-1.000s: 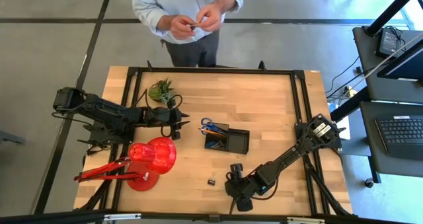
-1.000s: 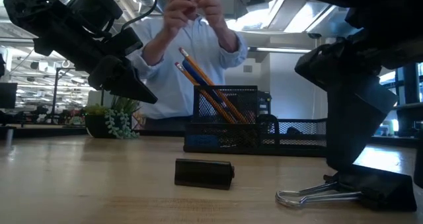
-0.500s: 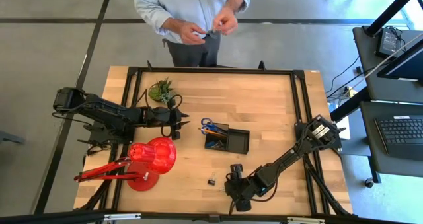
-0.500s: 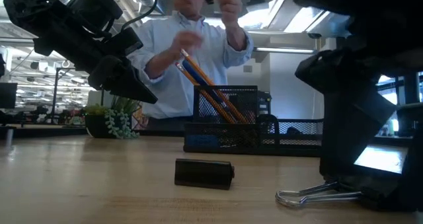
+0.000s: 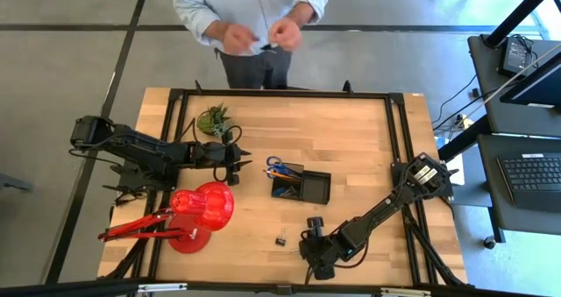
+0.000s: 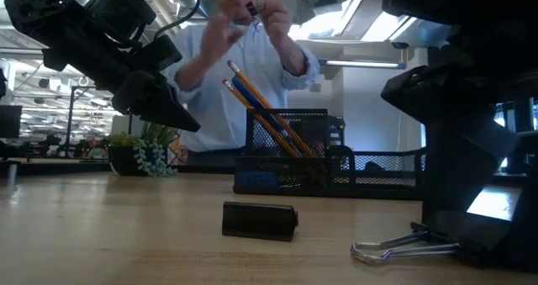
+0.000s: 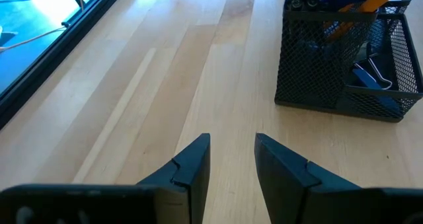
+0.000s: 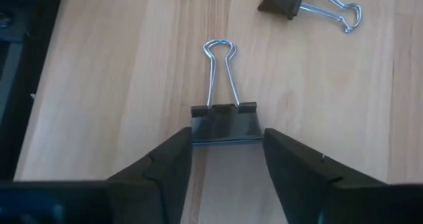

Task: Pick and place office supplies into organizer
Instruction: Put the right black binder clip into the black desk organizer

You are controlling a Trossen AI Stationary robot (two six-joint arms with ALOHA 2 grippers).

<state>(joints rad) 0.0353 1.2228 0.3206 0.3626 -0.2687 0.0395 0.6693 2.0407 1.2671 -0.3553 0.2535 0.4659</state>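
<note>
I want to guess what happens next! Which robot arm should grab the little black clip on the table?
The right one, probably. The right gripper is down at the table's near edge with its open fingers on both sides of a binder clip. The left gripper hangs open beside the organizer, farther from the clips.

Grey floor (image 5: 79, 60) is surrounding the work area, crossed by dark seam lines. The wooden tabletop (image 5: 351, 139) is sitting in a black metal frame (image 5: 280, 93). To one side, a dark side desk (image 5: 517, 95) is carrying a laptop (image 5: 533, 176) and a smaller device with cables trailing to the floor. A person in a light blue shirt (image 5: 250, 8) is standing at the far edge, holding something small in one hand. In the low view, bright ceiling lights (image 6: 370, 16) are glowing overhead, and an open office space (image 6: 50, 125) is extending behind the person.
</note>
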